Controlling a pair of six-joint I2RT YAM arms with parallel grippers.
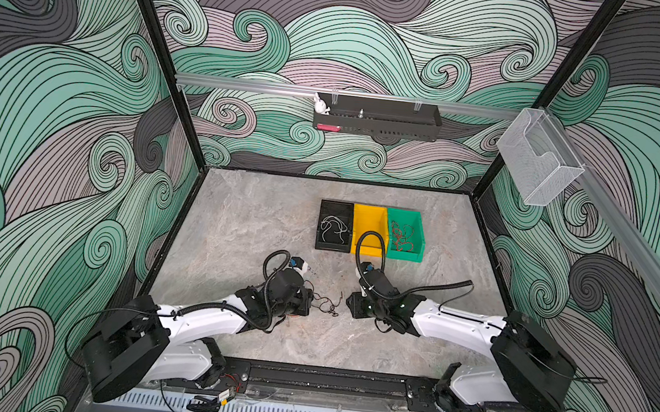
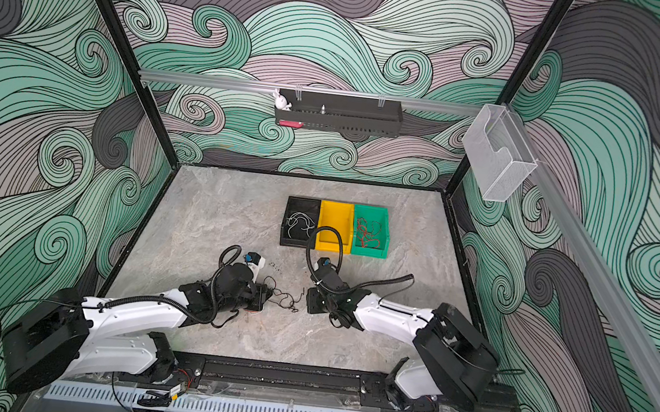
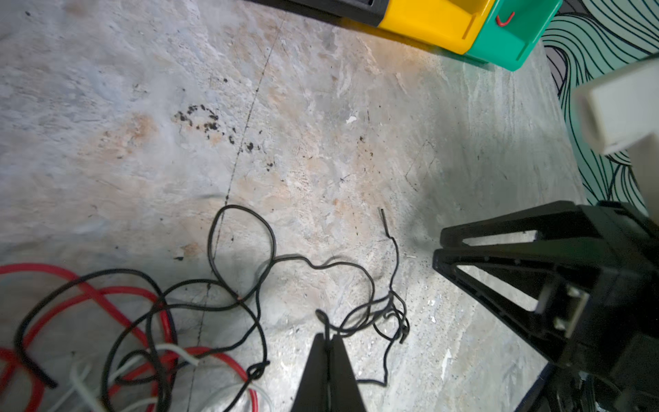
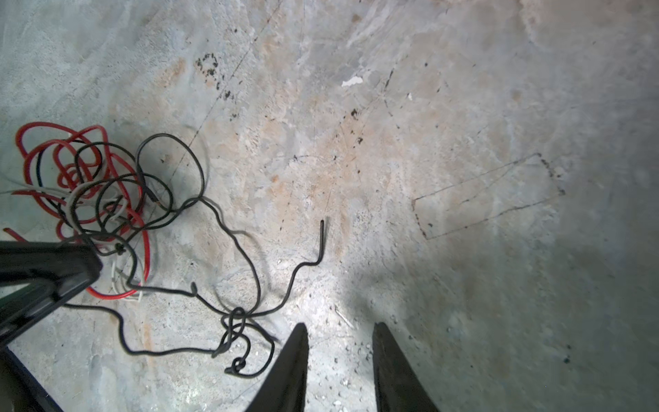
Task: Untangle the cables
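Note:
A tangle of red, white and black cables [image 4: 89,185] lies on the stone tabletop between my two arms, and my left arm hides most of it in both top views [image 1: 328,304] [image 2: 285,299]. One black cable trails out of it to a small knot [image 4: 233,324] and ends in a free tip [image 4: 322,235]. My left gripper [image 3: 328,337] is shut on a loop of this black cable [image 3: 322,317], right beside the knot. My right gripper [image 4: 340,328] stands open just to the side of the knot. It touches no cable and nothing is between its fingers.
Three bins stand in a row behind the arms. The black bin [image 1: 337,204] holds white cables [image 1: 334,228]. The yellow bin [image 1: 368,219] sits partly behind the right arm's hose. The green bin [image 1: 404,256] holds red cables [image 1: 402,235]. Patterned walls close in the table.

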